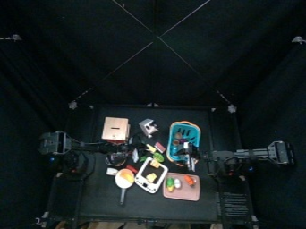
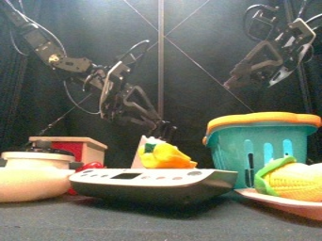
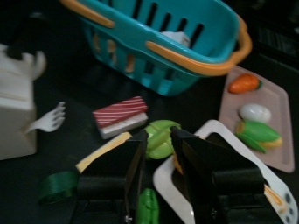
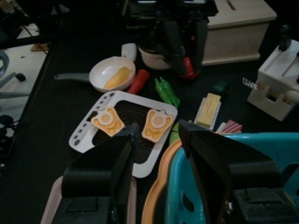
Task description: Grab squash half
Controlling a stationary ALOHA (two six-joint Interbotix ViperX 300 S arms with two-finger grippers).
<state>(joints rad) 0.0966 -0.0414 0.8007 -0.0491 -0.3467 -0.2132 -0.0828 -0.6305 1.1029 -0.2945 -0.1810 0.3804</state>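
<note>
The squash half (image 3: 162,142) is a yellow-green piece lying on the black table, beside a striped red and white slice (image 3: 121,114). My left gripper (image 3: 158,135) is still up and short of it, jaws open, pointing toward it and not closed on it. In the front view a yellow toy piece shows on the white board, with the left gripper (image 2: 153,130) still above. My right gripper (image 4: 160,138) hangs open and high on the right (image 2: 270,58), holding nothing.
A teal basket (image 3: 176,74) with an orange rim stands just beyond the squash. A pink tray (image 3: 275,131) of toy food lies to one side. A white fork (image 3: 47,121), a white bowl (image 2: 32,174), a wooden box (image 1: 114,127) and a white board (image 2: 145,179) crowd the table.
</note>
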